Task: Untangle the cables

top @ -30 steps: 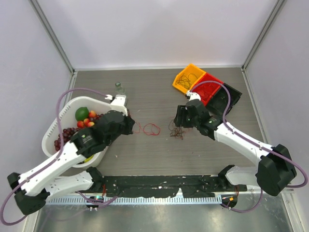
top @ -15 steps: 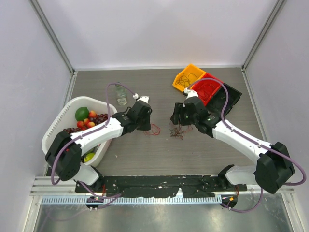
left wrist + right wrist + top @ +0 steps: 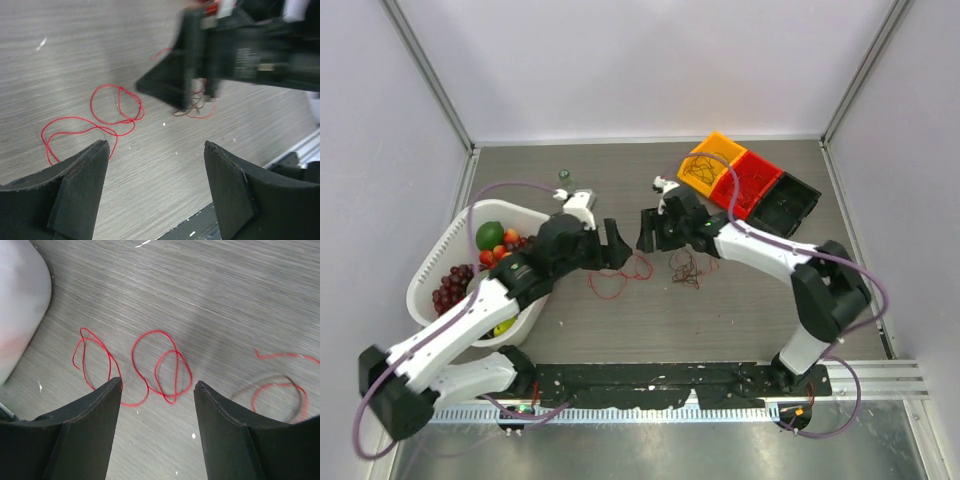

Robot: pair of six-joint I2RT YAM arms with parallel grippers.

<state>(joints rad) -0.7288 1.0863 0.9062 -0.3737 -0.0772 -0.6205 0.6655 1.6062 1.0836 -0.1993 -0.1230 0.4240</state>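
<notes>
Left end effector [image 3: 155, 146] spread wide, empty | right end effector [image 3: 157, 384] likewise

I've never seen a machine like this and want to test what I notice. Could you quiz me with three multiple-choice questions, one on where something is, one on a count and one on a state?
1. Where does the looped red cable lie?
A. flat on the tabletop
B. hanging in the air
C. wound round an arm

2. How many small bins stand at the far right?
A. one
B. three
C. six

3. How is the left pincer?
A. shut on a cable
B. shut on nothing
C. open and empty

Answers:
1 A, its loops rest on the wood grain.
2 B, orange, red and black stand in a row.
3 C, its jaws stand wide apart with only tabletop between them.
</notes>
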